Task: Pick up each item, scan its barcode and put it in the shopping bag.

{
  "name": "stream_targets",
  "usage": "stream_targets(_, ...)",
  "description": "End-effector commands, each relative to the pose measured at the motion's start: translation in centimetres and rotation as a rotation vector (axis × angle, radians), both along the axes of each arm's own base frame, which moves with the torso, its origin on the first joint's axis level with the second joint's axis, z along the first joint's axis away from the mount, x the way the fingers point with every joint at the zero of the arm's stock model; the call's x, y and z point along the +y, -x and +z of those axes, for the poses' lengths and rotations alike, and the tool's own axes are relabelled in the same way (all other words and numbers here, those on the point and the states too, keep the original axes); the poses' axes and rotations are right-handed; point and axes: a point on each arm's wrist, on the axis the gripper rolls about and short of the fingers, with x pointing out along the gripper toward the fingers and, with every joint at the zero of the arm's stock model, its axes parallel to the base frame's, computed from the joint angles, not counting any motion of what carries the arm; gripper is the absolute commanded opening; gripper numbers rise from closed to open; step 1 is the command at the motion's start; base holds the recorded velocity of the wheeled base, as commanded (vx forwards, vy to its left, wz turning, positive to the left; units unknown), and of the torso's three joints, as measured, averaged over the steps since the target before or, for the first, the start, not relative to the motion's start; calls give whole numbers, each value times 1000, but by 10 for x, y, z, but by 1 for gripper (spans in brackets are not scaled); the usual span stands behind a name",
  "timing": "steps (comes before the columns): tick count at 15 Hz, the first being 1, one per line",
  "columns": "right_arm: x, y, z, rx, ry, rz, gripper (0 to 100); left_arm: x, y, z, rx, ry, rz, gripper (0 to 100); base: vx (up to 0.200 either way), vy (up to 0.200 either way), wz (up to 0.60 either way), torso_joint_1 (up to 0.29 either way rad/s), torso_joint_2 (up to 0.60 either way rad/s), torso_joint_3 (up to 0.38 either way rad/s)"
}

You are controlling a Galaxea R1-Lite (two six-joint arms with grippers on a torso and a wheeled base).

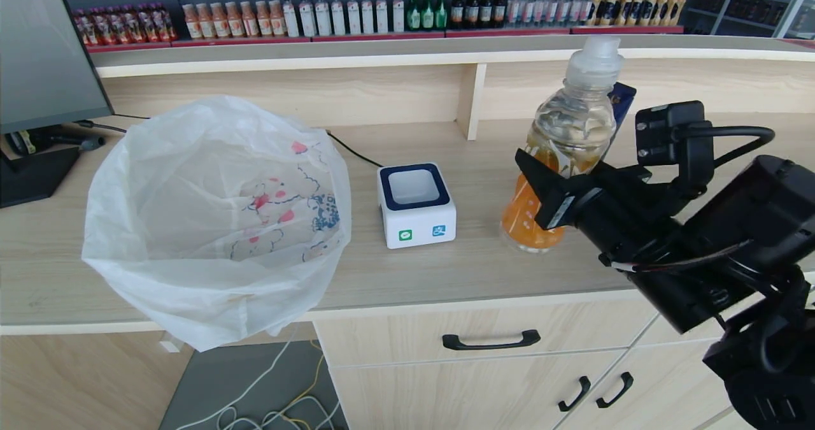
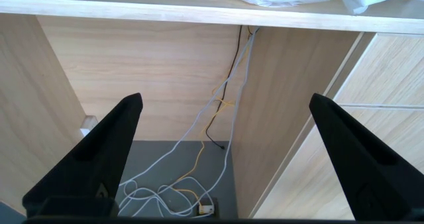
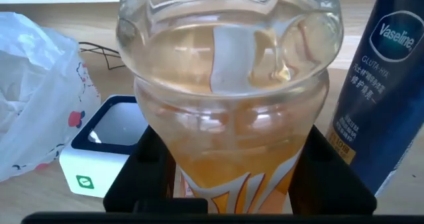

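An orange drink bottle [image 1: 566, 143] with a white cap is held up over the right of the wooden counter [image 1: 484, 264], leaning a little. My right gripper [image 1: 554, 172] is shut on its lower body, with a black finger [image 3: 142, 168] pressed to each side of the bottle [image 3: 232, 105]. A dark blue lotion bottle [image 1: 623, 99] stands just behind it, also shown close up [image 3: 381, 98]. The white scanner box [image 1: 415, 204] sits mid-counter. The open white shopping bag [image 1: 216, 226] stands at the left, overhanging the front edge. My left gripper [image 2: 225, 101] hangs open and empty below the counter.
A monitor [image 1: 44, 48] and its cable stand at the counter's far left. A raised back ledge with an upright divider [image 1: 471, 99] borders the rear. Drawers with black handles [image 1: 490, 341] sit under the counter. Loose cables [image 2: 192, 177] lie on the floor in the knee gap.
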Motion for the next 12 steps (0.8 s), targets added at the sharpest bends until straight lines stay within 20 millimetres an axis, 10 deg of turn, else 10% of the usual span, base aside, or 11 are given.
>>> stream_targets(1, -25, 37, 8, -20, -9, 7, 0, 0, 0, 0, 0, 1, 0, 100, 0, 0, 0, 0, 0, 0)
stream_targets(6, -69, 102, -13, 6, 17, 33, 0, 0, 0, 0, 0, 1, 0, 100, 0, 0, 0, 0, 0, 0)
stream_targets(12, -79, 116, -22, 42, -13, 66, 0, 0, 0, 0, 0, 1, 0, 100, 0, 0, 0, 0, 0, 0)
